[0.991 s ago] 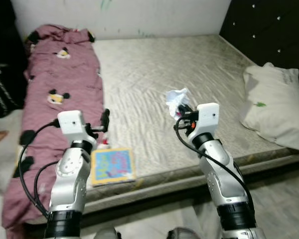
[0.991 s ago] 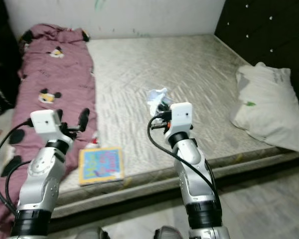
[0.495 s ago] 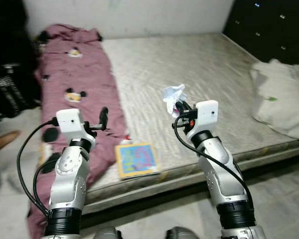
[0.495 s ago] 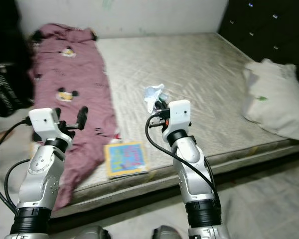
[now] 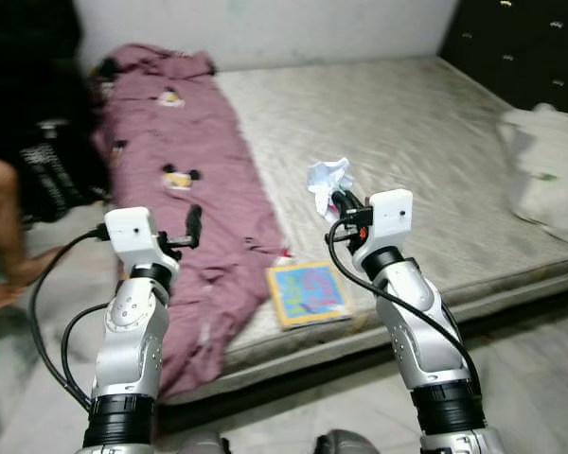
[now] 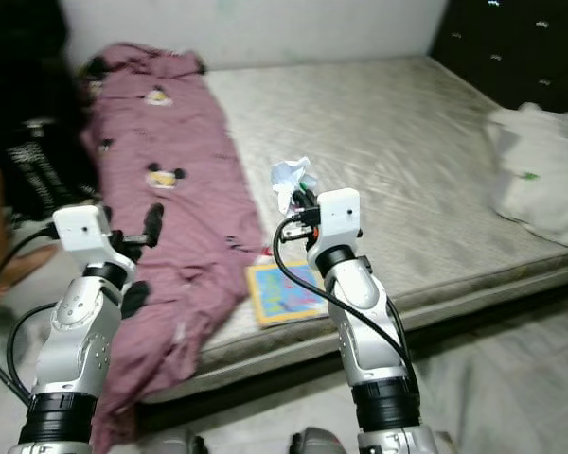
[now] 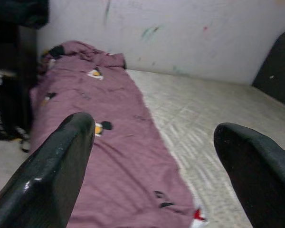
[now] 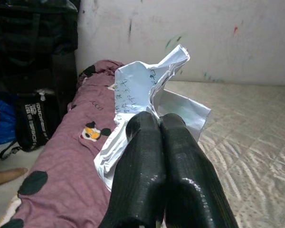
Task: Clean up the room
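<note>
Right gripper (image 8: 156,128): my fingers pinch the crumpled paper (image 8: 145,90); handwriting shows at the wrist.
Left gripper (image 7: 152,142): spread wide, empty, above maroon blanket (image 7: 104,156).
Bed (image 5: 398,113): book (image 5: 308,291) near edge.

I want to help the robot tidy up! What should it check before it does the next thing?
1. Paper held tight: ok. The right gripper has its jaws shut on the crumpled paper.
2. Left gripper free for another thing: ok, jaws open, nothing between them.
3. Book safe on the mattress: not ok, it lies right at the front edge.
4. Blanket tidy: not ok, it hangs over the bed's side.
5. Way clear: not ok, a person's leg is close on the robot's left.
6. Bin for the paper: cannot tell.
</note>
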Robot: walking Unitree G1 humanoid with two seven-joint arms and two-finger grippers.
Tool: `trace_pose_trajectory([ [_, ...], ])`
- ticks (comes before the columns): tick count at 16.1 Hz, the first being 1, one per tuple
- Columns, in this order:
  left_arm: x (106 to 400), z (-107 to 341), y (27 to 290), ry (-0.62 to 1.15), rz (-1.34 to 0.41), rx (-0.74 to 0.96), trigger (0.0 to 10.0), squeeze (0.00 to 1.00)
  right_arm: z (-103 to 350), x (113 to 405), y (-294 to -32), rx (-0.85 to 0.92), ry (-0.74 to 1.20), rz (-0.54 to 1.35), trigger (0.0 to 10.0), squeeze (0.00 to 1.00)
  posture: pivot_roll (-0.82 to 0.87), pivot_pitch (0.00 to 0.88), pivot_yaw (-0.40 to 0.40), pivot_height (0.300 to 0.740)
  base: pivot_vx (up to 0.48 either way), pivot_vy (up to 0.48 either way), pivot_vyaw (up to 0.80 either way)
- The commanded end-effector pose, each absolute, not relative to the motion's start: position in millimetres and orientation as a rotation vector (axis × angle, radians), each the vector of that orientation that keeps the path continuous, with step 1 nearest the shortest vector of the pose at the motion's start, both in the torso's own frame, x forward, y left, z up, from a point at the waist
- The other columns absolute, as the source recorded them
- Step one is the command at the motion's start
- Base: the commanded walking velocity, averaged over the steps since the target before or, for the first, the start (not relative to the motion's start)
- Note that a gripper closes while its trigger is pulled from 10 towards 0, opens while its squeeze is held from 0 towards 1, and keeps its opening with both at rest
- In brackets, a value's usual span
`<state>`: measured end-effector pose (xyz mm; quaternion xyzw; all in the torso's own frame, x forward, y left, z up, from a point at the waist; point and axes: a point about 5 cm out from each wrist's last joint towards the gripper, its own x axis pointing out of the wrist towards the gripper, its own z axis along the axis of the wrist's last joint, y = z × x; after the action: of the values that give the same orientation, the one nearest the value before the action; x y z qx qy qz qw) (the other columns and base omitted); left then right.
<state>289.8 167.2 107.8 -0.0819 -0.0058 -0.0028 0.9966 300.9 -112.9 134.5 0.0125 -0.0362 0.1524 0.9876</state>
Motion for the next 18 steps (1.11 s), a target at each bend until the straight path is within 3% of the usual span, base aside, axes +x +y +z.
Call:
trace_pose_trajectory([
  [1, 291.3, 110.0, 157.8, -0.019, -0.029, -0.145, 10.0, 0.0, 134.1, 301.4, -123.5, 0.003, -0.074, 0.278, 10.0, 0.0, -0.02, 0.0, -0.027, 0.74, 0.0, 0.0, 0.0],
  [13, 309.0, 129.2, 163.2, -0.097, 0.007, -0.081, 10.0, 0.0, 148.0, 318.7, -116.6, -0.095, -0.155, 0.32, 10.0, 0.0, 0.0, 0.0, -0.03, 0.74, 0.0, 0.0, 0.72],
  [18, 298.7, 128.3, 161.7, -0.106, 0.032, -0.082, 10.0, 0.0, 149.3, 319.2, -105.4, -0.089, -0.169, 0.357, 10.0, 0.0, 0.02, 0.0, -0.039, 0.74, 0.0, 0.0, 0.8],
])
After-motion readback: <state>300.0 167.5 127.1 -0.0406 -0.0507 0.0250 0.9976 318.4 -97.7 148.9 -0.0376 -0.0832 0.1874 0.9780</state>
